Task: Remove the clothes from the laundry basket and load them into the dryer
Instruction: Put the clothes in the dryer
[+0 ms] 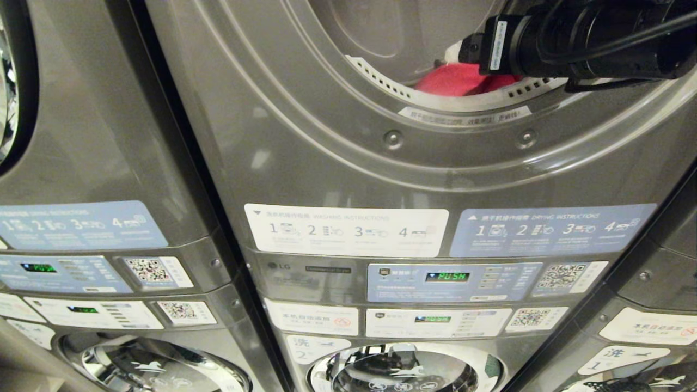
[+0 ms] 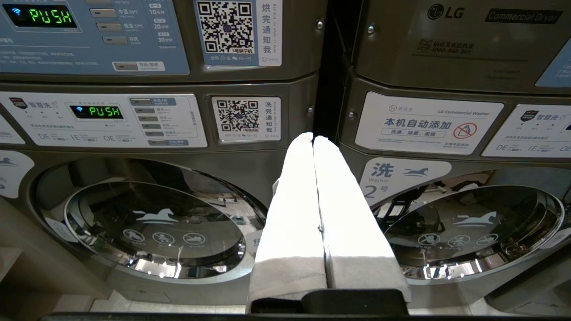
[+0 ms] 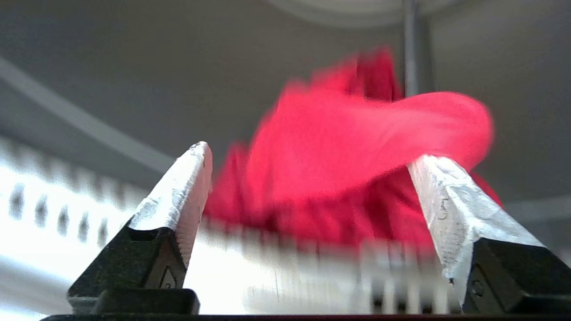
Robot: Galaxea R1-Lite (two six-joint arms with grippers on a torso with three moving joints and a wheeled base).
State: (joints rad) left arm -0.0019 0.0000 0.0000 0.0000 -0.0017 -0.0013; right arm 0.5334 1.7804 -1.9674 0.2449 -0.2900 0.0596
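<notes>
Right gripper fingers apart; left gripper pressed together.

Green "PUSH" glows on the dryer panel display; "LG" and "Commercial Dryer" mark the neighbouring machine, whose white sticker reads "LG Commercial Washer"; a "Washer 2" label sits beside its door

Head view angled close on grey metal dryer front; right wrist view inside its drum; left wrist view facing round chrome washer doors, shared with head view.
</notes>
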